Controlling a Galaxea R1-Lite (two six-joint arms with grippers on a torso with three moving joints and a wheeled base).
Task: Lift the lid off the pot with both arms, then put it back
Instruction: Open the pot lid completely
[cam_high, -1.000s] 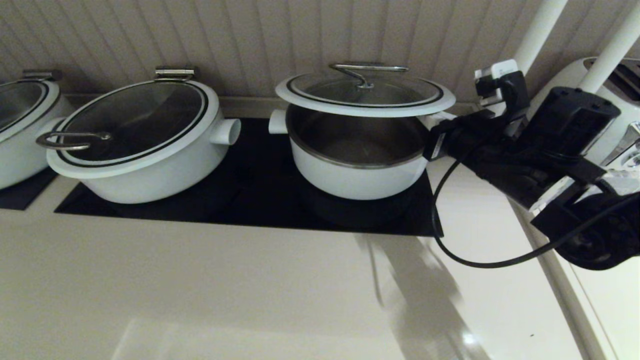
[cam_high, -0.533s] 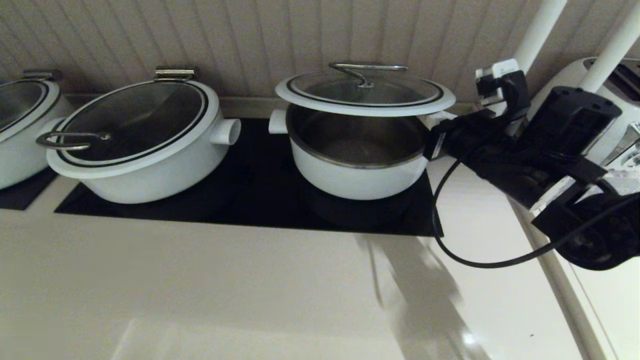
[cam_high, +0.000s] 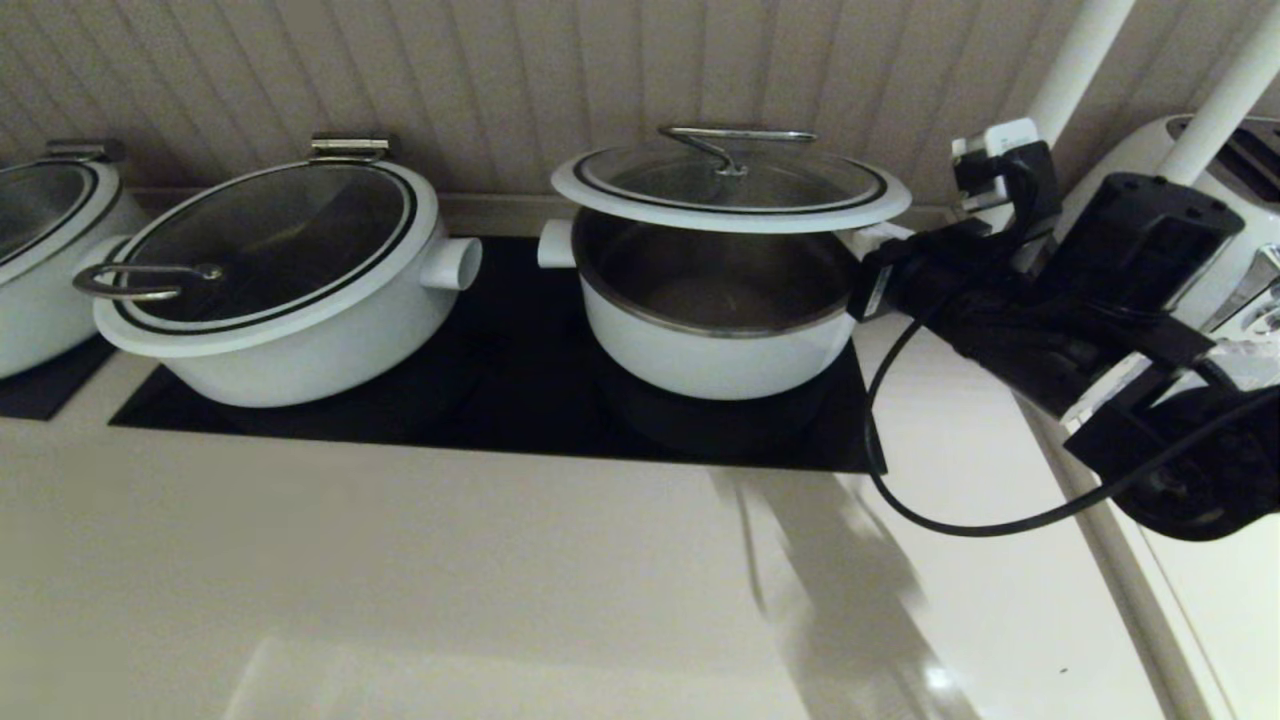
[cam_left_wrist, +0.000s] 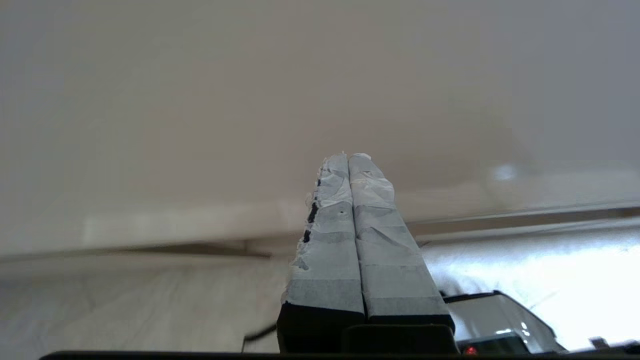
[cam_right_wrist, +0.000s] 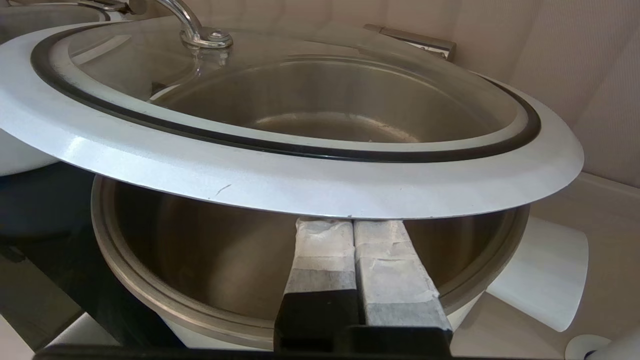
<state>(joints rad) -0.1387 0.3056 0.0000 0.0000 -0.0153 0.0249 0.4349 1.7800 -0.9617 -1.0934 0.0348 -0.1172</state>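
The white pot (cam_high: 715, 350) stands on the black cooktop, its steel inside showing. Its glass lid (cam_high: 730, 190), with a white rim and a wire handle, is raised and tilted above the pot. My right gripper (cam_high: 868, 272) is at the pot's right side. In the right wrist view the right gripper (cam_right_wrist: 352, 222) is shut, its taped fingers (cam_right_wrist: 320, 250) pressed together under the lid's rim (cam_right_wrist: 280, 175), over the pot's edge (cam_right_wrist: 150, 295). My left gripper (cam_left_wrist: 348, 157) is out of the head view; it is shut and empty, facing a blank pale surface.
A second lidded white pot (cam_high: 270, 280) stands to the left, and a third (cam_high: 40, 250) at the far left. The cooktop (cam_high: 500, 400) is set into a pale counter (cam_high: 500, 580). A toaster (cam_high: 1230, 200) stands behind the right arm. The wall is close behind the pots.
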